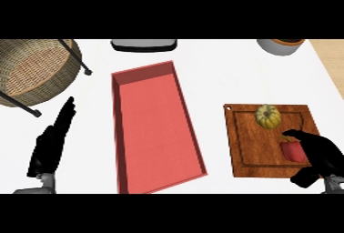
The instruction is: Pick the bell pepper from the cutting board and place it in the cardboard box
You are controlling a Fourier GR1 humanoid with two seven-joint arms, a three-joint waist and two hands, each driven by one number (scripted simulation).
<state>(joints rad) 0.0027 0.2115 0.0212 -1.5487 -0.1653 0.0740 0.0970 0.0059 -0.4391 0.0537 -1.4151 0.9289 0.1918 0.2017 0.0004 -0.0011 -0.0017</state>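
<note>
Closing on the pepper (293,152) at the board's (249,136) right edge, the right hand (321,154) curls round it, fingers above, thumb below; best to settle the pinch before lifting, clear of the small squash (268,116); the red box (156,129) lies left on the desk (215,77); the left hand (52,143) rests spread, fingers straight.

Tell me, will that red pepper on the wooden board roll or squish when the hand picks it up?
The red bell pepper looks smooth and glossy, so it could slip a bit against the right hand curling beside it. Its rounded, lumpy shape suggests it might wobble or roll slightly on the flat cutting board if nudged. It probably keeps its shape rather than squishing.
</note>
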